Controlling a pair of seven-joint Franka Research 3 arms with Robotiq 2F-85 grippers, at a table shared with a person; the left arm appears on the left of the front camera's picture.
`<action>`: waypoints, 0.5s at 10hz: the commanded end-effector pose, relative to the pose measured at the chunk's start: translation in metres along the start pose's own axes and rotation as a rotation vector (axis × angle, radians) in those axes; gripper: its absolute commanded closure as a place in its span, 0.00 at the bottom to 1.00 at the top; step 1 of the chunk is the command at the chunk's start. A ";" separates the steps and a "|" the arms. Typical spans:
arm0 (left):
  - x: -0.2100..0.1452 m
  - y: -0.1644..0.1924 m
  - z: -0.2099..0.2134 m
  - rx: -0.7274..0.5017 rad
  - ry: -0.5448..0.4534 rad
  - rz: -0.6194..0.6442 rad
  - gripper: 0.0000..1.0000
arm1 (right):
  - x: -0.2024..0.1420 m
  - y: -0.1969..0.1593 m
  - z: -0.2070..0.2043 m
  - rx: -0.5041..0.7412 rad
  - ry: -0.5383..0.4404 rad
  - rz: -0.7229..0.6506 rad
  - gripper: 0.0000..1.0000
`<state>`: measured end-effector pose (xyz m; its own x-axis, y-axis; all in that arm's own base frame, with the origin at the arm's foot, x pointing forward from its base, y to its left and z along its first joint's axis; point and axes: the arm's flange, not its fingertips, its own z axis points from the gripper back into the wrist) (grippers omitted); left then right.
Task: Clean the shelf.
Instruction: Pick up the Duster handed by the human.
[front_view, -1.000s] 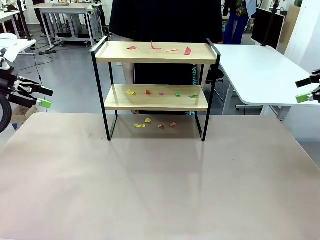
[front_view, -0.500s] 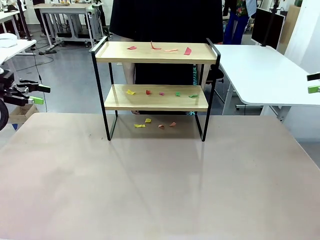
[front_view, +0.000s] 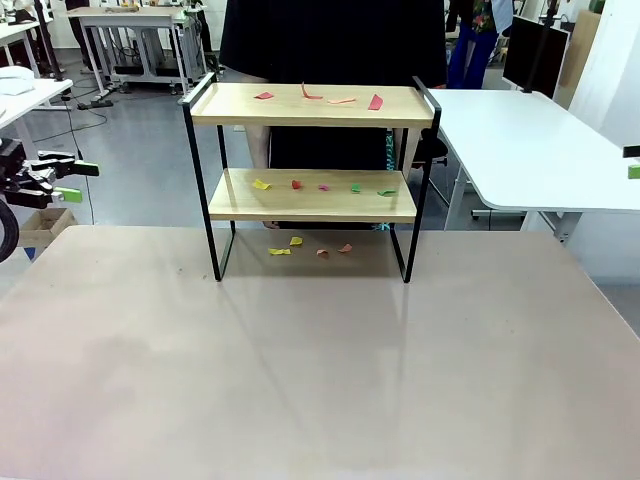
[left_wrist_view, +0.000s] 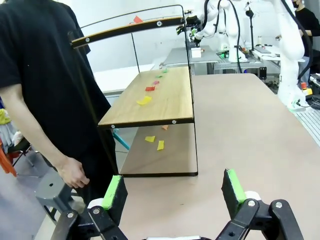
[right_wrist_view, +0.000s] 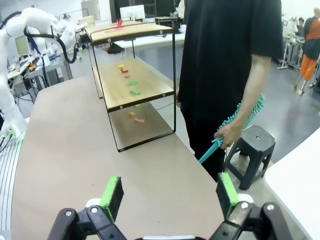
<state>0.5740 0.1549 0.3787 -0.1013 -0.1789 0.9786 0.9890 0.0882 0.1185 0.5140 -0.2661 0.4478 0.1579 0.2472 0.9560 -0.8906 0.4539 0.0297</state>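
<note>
The shelf (front_view: 312, 105) stands at the far side of the table, two wooden boards in a black frame. Small red, yellow and green paper scraps (front_view: 296, 184) lie on both boards and on the table under it (front_view: 281, 250). The shelf (left_wrist_view: 155, 97) also shows side-on in the left wrist view, and the shelf (right_wrist_view: 131, 82) in the right wrist view. My left gripper (front_view: 78, 182) hangs open beyond the table's left edge, well clear of the shelf. My right gripper (front_view: 634, 162) is at the right edge, open. The left gripper (left_wrist_view: 173, 187) and right gripper (right_wrist_view: 169, 192) hold nothing.
A person in black (front_view: 330, 40) stands right behind the shelf, holding a teal duster (right_wrist_view: 240, 122) down at the side. A black stool (right_wrist_view: 250, 145) is by the person's legs. A white table (front_view: 520, 140) sits at the back right. The brown table (front_view: 320, 370) stretches wide in front.
Both arms have drawn outward: the left gripper went left and slightly up, the right gripper slid almost out of the picture's right edge. Shelf and scraps stayed put.
</note>
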 end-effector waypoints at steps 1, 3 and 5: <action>0.003 0.005 0.004 0.002 -0.065 -0.038 0.00 | 0.001 -0.011 0.003 0.009 -0.054 0.028 0.00; 0.005 0.005 0.007 0.000 -0.070 -0.024 0.00 | 0.001 -0.012 0.005 0.011 -0.066 0.026 0.00; 0.002 0.006 0.009 -0.019 -0.098 -0.007 0.00 | 0.002 -0.014 0.007 0.011 -0.085 0.026 0.00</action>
<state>0.5731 0.1619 0.3819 -0.1170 -0.1269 0.9850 0.9895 0.0703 0.1266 0.5189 -0.2755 0.4480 0.1382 0.2077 0.9684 -0.8940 0.4470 0.0317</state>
